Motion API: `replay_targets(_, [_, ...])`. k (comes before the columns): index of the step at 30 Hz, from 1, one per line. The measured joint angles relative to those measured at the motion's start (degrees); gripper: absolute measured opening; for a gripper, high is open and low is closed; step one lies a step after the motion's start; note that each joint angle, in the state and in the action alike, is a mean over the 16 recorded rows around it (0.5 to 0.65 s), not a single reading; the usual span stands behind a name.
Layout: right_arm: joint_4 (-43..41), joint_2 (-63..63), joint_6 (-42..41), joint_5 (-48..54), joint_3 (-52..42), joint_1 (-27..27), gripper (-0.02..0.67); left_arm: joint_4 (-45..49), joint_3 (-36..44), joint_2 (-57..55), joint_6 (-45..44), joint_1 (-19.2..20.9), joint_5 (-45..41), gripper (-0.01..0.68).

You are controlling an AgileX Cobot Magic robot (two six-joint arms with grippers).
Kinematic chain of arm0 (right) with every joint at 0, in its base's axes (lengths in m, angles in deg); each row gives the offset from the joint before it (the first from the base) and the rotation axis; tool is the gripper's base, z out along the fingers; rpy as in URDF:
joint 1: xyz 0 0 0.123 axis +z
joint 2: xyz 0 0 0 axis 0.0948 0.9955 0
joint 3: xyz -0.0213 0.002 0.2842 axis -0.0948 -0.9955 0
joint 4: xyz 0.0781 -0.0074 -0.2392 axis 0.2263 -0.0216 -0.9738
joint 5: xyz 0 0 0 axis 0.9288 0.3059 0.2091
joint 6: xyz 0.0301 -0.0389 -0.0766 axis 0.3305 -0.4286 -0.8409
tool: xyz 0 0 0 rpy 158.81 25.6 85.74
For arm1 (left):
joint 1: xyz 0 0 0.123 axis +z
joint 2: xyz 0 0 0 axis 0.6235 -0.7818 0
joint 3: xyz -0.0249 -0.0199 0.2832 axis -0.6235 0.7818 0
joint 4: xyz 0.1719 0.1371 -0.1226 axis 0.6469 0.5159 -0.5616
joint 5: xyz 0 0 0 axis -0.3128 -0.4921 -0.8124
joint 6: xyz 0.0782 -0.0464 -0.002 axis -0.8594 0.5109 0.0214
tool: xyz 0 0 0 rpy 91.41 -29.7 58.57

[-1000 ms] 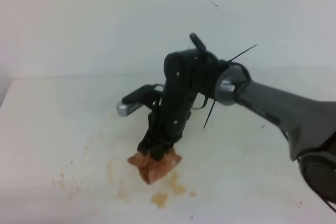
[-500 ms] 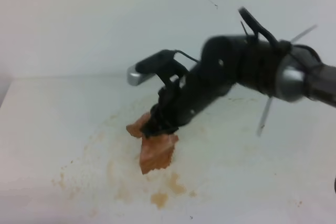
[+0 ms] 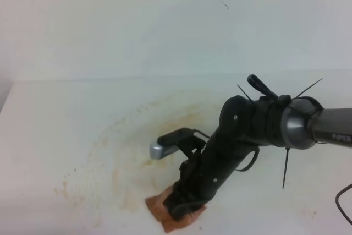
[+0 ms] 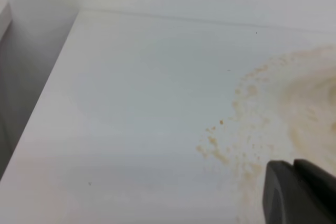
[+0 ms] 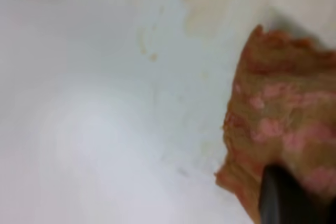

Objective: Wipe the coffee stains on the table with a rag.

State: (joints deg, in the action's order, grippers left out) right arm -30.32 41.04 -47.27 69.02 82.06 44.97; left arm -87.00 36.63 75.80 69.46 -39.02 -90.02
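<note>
The rag (image 3: 165, 219), a wrinkled orange-brown wad, lies flat on the white table (image 3: 55, 125) close to its front edge. My right gripper (image 3: 184, 208) points down and left onto it, shut on the rag and pressing it to the surface. In the blurred right wrist view the rag (image 5: 283, 114) fills the right side, with a dark fingertip (image 5: 281, 198) over it. Pale tan coffee stains (image 3: 118, 182) streak the table left of the rag and arc behind the arm. In the left wrist view, coffee stains (image 4: 247, 145) show as specks, and a dark part of the left gripper (image 4: 299, 195) sits in the bottom right corner.
A white wall (image 3: 110, 26) rises behind the table. The table's left edge (image 4: 47, 93) drops off in the left wrist view. A silver-tipped camera mount (image 3: 159, 149) sticks out left of the right arm.
The right gripper lifted the rag toward the back, then swept forward and down to the front edge. The amber blotches near the front no longer show.
</note>
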Motion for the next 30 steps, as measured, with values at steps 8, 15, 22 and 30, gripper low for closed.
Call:
replay_targets(8, [0.7,1.3,1.9,0.7,0.0,-0.1,0.047,0.0,0.0,0.0,0.0,0.0,0.0,-0.003])
replay_targets(15, [-0.4,1.4,5.4,-2.6,0.6,-2.9,0.047,0.0,0.0,0.0,0.0,0.0,0.0,-0.003])
replay_targets(22, [-1.3,1.5,7.2,-3.0,3.2,-7.1,0.047,0.0,0.0,0.0,0.0,0.0,0.0,-0.003])
replay_targets(30, [-2.3,0.1,6.8,-0.3,7.1,-9.3,0.047,0.0,0.0,0.0,0.0,0.0,0.0,-0.003])
